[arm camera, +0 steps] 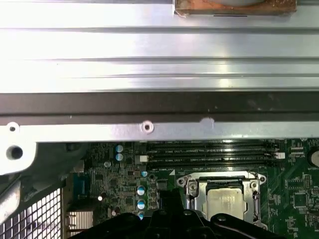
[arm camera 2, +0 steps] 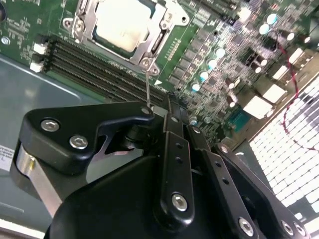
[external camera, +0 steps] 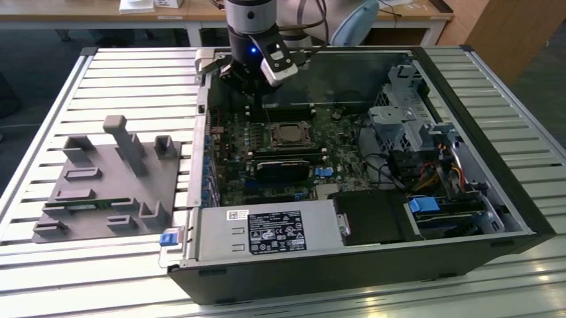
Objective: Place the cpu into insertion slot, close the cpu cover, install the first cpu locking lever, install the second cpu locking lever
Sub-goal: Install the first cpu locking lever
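My gripper (arm camera 2: 162,107) has its jaws drawn together, just where a thin locking lever (arm camera 2: 147,84) rises to meet their tips. A little beyond the tips, the cpu (arm camera 2: 119,25) lies flat in the insertion slot (arm camera: 202,196), with the cpu cover (arm camera 2: 155,32) down around it. Black memory slots (arm camera 2: 94,69) run alongside, inside the open computer case (external camera: 495,165).

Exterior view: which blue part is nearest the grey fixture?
The blue tab at the case corner beside the power supply; the blue connector and blue drive clip sit inside the case, farther away.
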Motion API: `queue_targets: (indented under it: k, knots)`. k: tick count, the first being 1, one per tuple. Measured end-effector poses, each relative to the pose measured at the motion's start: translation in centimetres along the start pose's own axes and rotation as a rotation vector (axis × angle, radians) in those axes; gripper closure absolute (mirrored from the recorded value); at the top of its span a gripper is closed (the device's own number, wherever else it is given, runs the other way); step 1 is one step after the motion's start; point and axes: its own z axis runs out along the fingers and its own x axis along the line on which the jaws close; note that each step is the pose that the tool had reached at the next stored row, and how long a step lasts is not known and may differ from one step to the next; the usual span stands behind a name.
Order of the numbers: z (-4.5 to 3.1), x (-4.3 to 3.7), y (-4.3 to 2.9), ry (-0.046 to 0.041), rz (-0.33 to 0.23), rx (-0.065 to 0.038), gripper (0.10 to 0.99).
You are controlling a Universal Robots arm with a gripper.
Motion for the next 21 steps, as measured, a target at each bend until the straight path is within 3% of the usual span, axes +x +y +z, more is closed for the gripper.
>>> queue_targets:
  k: [13, 21]
  knots:
    - [0.10, -0.20, 0.21, 0.0001, 0.000, 0.000, 0.980]
    - [0.30, -1.84, 0.26, 0.0001, 0.000, 0.000, 0.980]
